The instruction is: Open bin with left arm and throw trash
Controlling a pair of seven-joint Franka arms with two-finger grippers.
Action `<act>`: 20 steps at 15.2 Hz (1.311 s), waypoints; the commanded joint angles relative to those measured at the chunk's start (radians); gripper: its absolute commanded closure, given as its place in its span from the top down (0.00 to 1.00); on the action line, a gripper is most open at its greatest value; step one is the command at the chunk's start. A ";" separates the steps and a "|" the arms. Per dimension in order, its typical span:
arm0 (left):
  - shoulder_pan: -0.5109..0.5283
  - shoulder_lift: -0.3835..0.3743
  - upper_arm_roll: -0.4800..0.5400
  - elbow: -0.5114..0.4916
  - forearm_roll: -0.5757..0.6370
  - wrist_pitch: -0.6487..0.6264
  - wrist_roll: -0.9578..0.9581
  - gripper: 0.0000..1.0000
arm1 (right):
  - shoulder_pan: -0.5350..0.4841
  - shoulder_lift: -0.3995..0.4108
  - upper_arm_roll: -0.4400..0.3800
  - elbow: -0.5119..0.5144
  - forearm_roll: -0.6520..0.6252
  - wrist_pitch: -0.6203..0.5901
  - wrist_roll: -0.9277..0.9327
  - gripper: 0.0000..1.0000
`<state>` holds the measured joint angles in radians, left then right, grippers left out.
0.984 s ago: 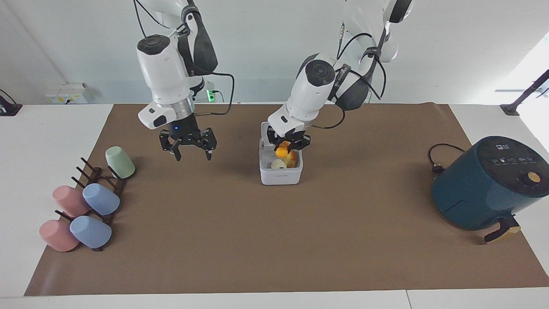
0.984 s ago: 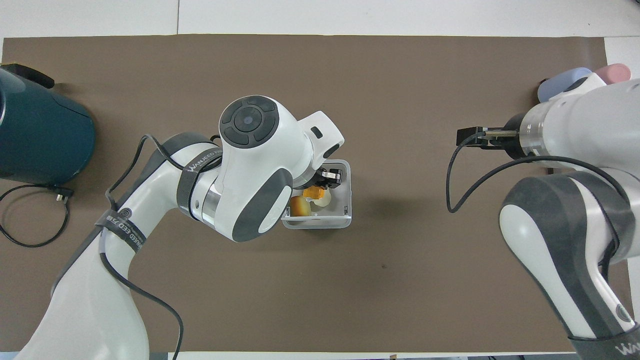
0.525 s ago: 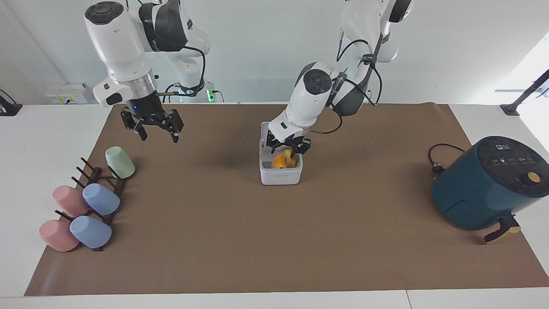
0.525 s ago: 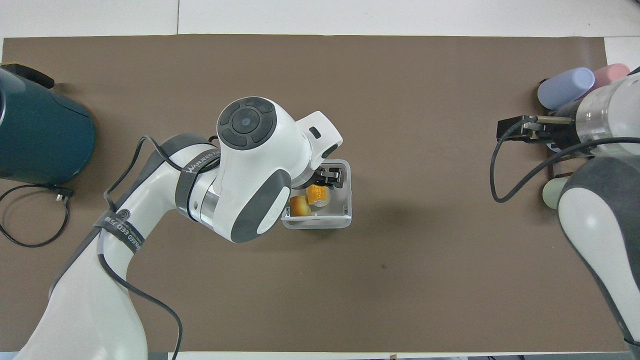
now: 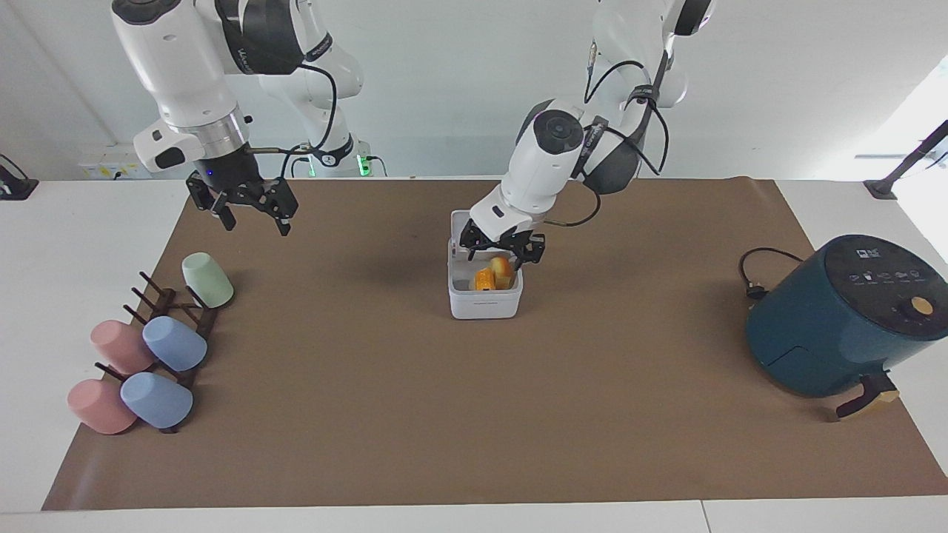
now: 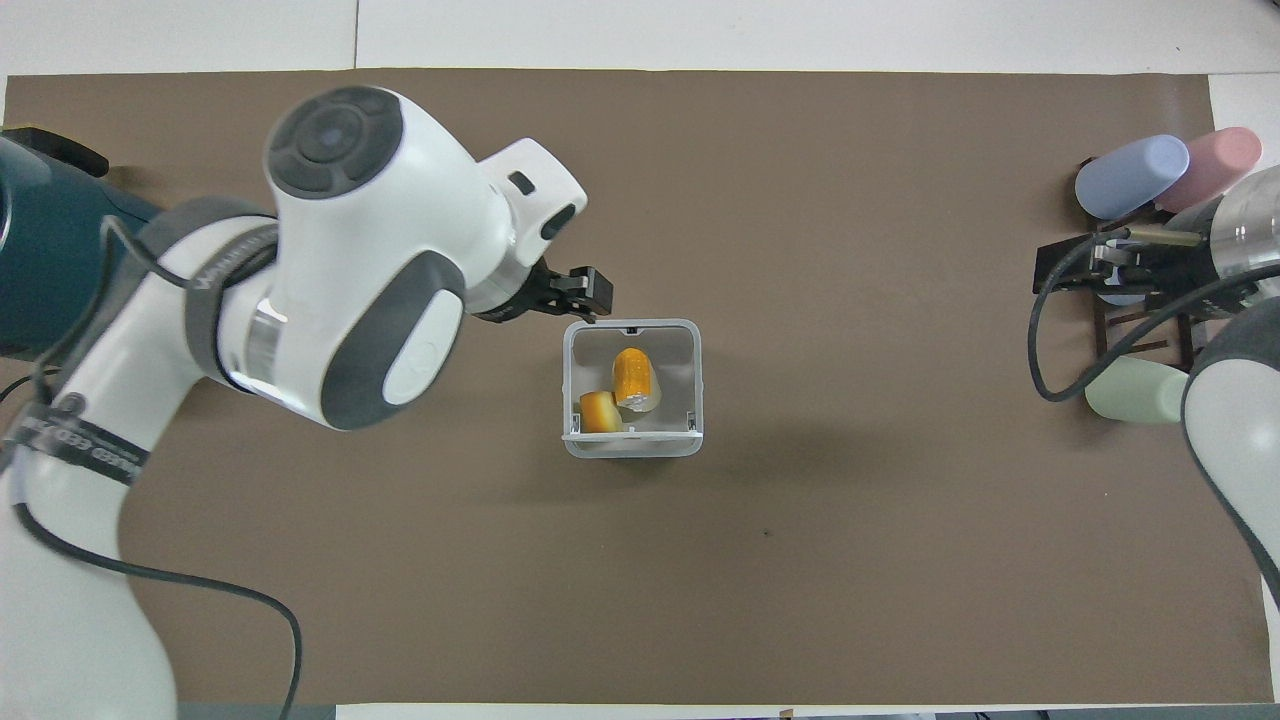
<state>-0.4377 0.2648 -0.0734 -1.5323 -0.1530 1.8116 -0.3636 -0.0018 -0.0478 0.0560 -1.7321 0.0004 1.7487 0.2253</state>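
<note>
Bin (image 5: 485,300) at mid-table, lid up, trash (image 6: 632,377) lying inside. Left gripper (image 5: 502,253) spread wide, empty, just above the rim; could clip the raised lid or wall while pulling away and tip it. Right gripper (image 5: 243,208) wide, empty, waiting over the mat's edge above the cups (image 5: 175,343). Air fryer (image 5: 840,314) well apart, blocking nothing.

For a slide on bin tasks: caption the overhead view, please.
Trash lies in the open bin; the open left gripper hangs empty over its rim.

The air fryer (image 6: 60,260) is half hidden by the left arm.
</note>
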 commanded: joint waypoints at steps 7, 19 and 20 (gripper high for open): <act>0.336 -0.205 0.007 -0.003 0.115 -0.267 0.408 1.00 | -0.004 -0.001 0.010 0.002 -0.013 -0.040 -0.050 1.00; 0.352 -0.288 0.023 -0.006 0.119 -0.413 0.384 1.00 | -0.032 0.009 0.008 0.089 -0.014 -0.178 -0.055 1.00; 0.353 -0.295 0.023 -0.018 0.118 -0.384 0.376 1.00 | -0.033 0.011 0.008 0.097 -0.014 -0.186 -0.055 1.00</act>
<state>-0.0667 -0.0009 -0.0582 -1.5148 -0.0442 1.4043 0.0344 -0.0145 -0.0463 0.0541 -1.6623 0.0004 1.5911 0.1958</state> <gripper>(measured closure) 0.000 0.000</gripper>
